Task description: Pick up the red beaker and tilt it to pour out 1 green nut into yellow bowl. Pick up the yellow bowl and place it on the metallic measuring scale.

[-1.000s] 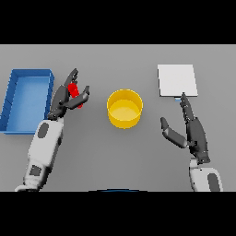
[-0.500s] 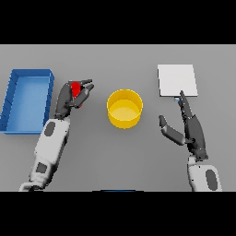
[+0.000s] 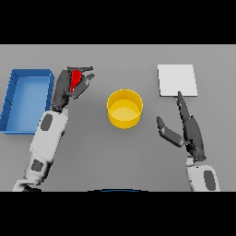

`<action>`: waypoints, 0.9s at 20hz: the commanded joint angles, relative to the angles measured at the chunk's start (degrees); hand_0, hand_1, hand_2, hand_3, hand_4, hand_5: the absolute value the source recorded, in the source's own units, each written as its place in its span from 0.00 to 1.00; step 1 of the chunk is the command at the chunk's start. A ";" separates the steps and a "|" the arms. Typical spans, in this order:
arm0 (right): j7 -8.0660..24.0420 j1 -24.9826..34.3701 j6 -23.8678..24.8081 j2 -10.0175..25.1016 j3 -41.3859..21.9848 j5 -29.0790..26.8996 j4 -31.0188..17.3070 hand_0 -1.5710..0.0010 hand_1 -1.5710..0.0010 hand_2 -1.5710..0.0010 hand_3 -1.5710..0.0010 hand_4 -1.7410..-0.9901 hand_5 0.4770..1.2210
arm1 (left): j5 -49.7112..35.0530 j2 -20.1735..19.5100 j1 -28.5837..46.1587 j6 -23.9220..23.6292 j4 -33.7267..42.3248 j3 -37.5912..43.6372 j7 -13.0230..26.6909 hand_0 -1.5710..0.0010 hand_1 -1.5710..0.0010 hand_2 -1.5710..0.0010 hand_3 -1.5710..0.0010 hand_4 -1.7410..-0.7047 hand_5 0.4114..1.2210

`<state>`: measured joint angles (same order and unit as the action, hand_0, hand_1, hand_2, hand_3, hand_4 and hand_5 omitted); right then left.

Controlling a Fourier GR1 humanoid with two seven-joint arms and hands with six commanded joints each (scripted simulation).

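Note:
The red beaker (image 3: pixel 75 79) is held in my left hand (image 3: pixel 64 88), whose fingers and thumb are curled round it, left of the yellow bowl (image 3: pixel 124 108). Most of the beaker is hidden by the fingers, and it leans toward the bowl. The bowl stands at the table's middle, and I see no nut in it. The metallic measuring scale (image 3: pixel 177 80) is a pale square plate at the back right. My right hand (image 3: pixel 188 131) hovers open in front of the scale, fingers straight and pointing at its near edge, to the right of the bowl.
A blue tray (image 3: pixel 14 99) lies at the far left, beside my left forearm.
My left hand has closed round the red beaker and carried it a little forward. The right hand has barely moved.

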<state>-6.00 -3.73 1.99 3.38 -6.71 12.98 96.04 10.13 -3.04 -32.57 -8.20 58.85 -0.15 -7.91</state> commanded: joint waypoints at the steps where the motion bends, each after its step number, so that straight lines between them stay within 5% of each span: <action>1: -0.91 -0.92 0.01 0.39 -0.11 0.27 1.01 1.00 1.00 1.00 1.00 0.66 0.27 | 1.86 -1.31 -0.52 0.51 1.38 -1.93 2.34 0.01 0.01 0.01 0.01 0.02 0.86; 10: 2.00 -1.32 0.14 -0.02 -1.28 1.61 2.37 1.00 1.00 1.00 1.00 0.66 0.31 | 11.75 -8.40 -3.07 5.85 5.07 -14.56 10.11 0.00 0.00 0.00 0.00 0.01 0.87; 18: 0.33 -2.06 -0.38 0.45 -0.64 0.62 2.54 1.00 1.00 1.00 1.00 0.63 0.33 | 30.45 -13.34 -14.32 8.42 -1.86 -31.07 10.98 0.00 0.00 0.00 0.00 0.00 0.95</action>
<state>-5.77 -5.82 1.62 3.86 -7.34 13.60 98.57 40.48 -16.35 -46.90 0.22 57.02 -31.21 3.05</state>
